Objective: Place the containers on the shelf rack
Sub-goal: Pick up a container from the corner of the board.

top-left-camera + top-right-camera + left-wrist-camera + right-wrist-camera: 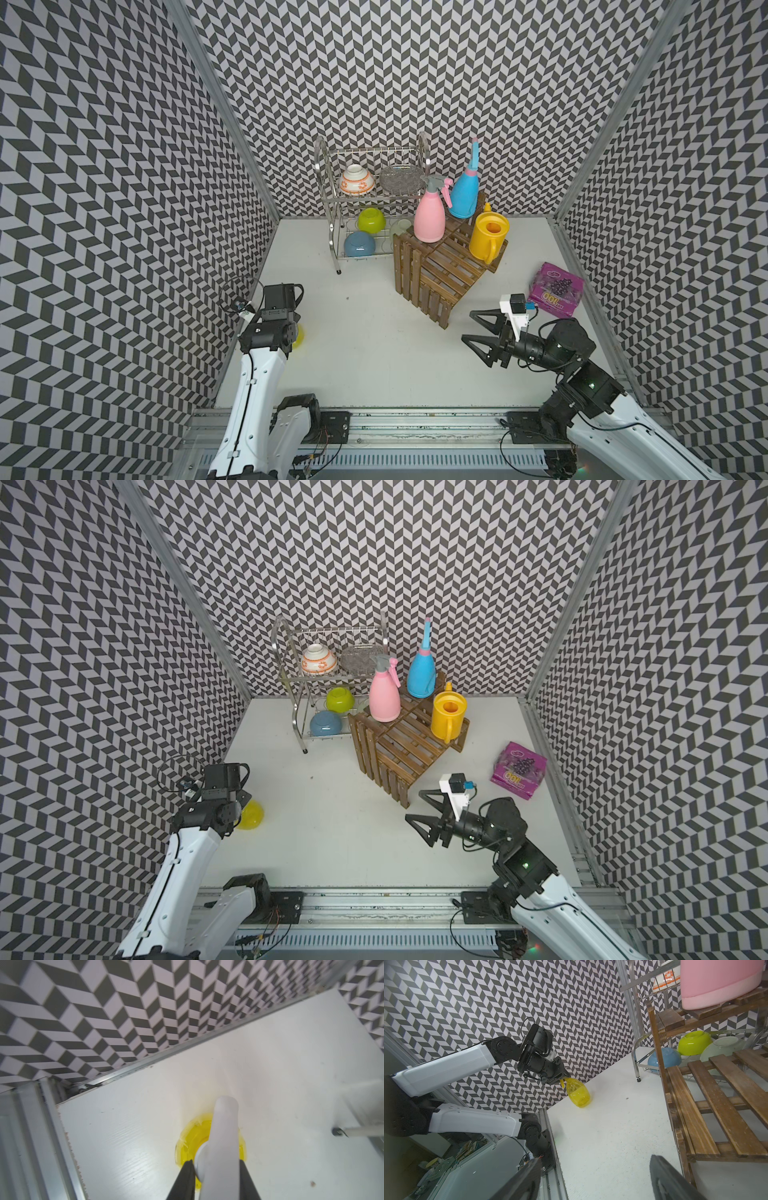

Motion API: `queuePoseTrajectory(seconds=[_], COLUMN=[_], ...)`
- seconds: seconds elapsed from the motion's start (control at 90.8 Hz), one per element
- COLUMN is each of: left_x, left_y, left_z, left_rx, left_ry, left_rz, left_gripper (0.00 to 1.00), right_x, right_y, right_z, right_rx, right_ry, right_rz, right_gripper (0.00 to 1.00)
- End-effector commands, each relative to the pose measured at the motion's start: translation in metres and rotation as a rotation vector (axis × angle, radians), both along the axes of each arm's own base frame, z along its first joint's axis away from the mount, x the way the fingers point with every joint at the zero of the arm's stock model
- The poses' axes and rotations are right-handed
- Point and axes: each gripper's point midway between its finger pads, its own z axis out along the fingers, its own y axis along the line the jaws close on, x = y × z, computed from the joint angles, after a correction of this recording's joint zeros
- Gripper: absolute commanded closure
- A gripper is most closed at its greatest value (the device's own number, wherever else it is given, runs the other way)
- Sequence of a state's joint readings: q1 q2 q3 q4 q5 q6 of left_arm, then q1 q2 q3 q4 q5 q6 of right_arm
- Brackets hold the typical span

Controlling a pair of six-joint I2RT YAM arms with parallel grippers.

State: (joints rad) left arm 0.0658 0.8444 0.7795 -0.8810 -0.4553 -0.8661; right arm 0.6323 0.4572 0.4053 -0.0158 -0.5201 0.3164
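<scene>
On the worktop (374, 353), wooden shelf rack (440, 266) bearing pink spray bottle (430, 216), blue spray bottle (463, 195) and yellow watering can (486, 239). Well apart, by the left wall (124, 208), translucent yellow spray bottle (578, 1095), apparently resting on the worktop. Looks light, thin-walled, smooth and round: likely slippery at the belly, safest taken at the neck. Clamped on its white spray head (225, 1126): left hand (216, 1165). Wide open and empty: right hand (468, 326).
</scene>
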Motion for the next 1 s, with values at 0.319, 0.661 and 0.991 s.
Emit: queuePoseTrajectory(seconds=[0.319, 0.661, 0.991], left_x=[0.010, -0.001, -0.026], left_y=[-0.124, -0.208, -0.281], left_z=[0.010, 0.024, 0.049], left_rx=[-0.279, -0.374, -0.399], left_ry=[-0.078, -0.089, -0.269], left_rz=[-0.565, -1.025, -1.486], left_gripper=[1.00, 1.00, 1.00], right_x=[-0.002, 0.000, 0.004], right_y=[-0.004, -0.009, -0.003], right_z=[0.009, 0.012, 0.006], right_rx=[0.041, 0.058, 0.091], right_ry=[-0.054, -0.062, 0.044], right_rz=[-0.015, -0.052, -0.035], right_gripper=[0.15, 0.15, 0.13])
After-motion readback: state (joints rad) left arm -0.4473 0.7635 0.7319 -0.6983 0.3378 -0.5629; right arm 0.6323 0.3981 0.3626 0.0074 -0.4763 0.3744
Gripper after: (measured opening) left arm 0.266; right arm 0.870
